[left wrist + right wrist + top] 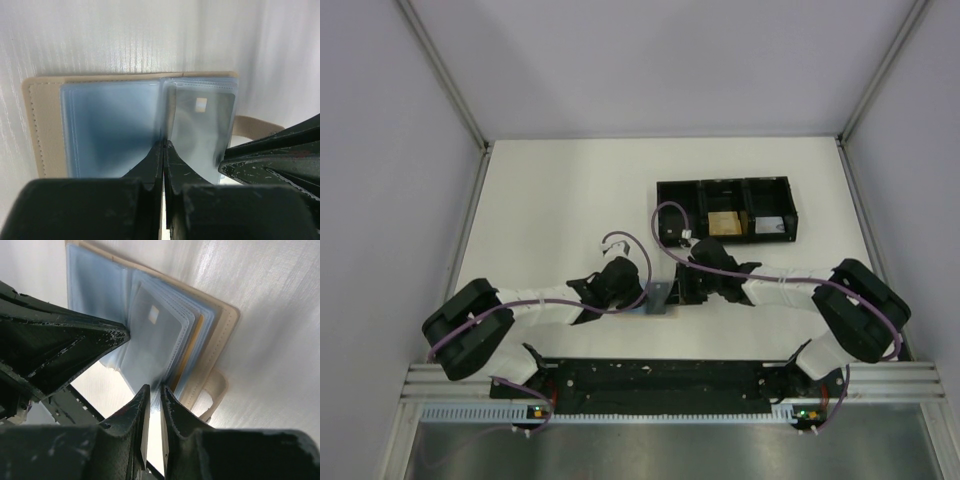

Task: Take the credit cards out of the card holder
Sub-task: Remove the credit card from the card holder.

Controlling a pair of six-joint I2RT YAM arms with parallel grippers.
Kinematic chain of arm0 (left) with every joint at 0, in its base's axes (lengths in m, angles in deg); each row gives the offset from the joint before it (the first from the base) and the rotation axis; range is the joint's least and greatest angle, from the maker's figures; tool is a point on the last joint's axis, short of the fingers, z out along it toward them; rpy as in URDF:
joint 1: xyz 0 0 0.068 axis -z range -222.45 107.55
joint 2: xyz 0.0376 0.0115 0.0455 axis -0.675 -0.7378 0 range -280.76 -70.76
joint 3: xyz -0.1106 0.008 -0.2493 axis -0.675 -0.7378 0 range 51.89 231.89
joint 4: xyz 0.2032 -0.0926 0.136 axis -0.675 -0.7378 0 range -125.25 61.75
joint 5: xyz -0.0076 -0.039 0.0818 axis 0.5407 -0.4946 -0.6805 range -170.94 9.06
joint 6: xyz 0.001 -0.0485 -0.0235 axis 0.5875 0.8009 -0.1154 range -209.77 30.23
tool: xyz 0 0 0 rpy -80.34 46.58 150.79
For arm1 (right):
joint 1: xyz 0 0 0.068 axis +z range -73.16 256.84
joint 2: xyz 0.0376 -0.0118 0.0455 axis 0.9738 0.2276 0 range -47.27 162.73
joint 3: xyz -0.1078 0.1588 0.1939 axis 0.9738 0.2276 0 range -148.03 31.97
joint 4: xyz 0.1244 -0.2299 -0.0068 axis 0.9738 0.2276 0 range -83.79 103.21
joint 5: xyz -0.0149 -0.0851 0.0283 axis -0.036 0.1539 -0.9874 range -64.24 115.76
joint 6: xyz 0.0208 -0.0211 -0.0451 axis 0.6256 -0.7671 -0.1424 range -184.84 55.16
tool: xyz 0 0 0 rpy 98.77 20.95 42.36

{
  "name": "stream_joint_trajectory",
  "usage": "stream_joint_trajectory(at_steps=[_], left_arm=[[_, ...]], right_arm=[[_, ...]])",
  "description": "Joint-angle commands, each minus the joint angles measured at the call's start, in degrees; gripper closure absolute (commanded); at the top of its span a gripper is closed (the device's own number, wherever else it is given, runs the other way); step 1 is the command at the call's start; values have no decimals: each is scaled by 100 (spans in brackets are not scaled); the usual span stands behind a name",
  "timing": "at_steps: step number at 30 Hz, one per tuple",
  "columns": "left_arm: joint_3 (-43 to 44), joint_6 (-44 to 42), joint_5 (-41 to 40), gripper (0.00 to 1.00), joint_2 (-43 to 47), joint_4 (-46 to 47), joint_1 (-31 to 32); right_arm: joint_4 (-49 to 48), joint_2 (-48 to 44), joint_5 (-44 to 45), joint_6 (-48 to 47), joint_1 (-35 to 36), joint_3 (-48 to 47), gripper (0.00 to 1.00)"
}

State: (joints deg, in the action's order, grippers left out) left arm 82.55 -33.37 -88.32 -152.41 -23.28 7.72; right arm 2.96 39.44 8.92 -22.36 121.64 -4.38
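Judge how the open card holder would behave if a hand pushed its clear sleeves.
The sleeves fan apart unevenly, so they probably flex rather than stay stiff. Their gloss suggests they are slippery. The card holder lies thin and flat, so it may skid when pushed.

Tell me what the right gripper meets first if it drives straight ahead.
Likely the uppermost credit card in the card holder, right ahead of the right gripper; depth is unclear.
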Motion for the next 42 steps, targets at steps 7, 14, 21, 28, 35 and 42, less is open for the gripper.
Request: stream_joint_trajectory(at_steps=[7, 14, 21, 28, 35, 42], left_arm=[[-104, 2, 157, 100, 44, -67, 28], [-112, 37, 228, 100, 192, -40, 28], [-253, 169, 272, 96, 605, 47, 28], [-411, 362, 430, 90, 922, 241, 28], [-727, 608, 53, 83, 1493, 66, 28], [-1079, 758, -466, 75, 2398, -453, 19]], right_arm=[[-229, -393, -320, -90, 38, -196, 82], [-291, -305, -408, -99, 47, -319, 81], [-501, -331, -531, -73, 38, -346, 82], [-800, -296, -759, -12, 38, -363, 85], [-853, -68, -891, -29, 152, -600, 83], [-818, 240, -935, -64, 266, -899, 82]])
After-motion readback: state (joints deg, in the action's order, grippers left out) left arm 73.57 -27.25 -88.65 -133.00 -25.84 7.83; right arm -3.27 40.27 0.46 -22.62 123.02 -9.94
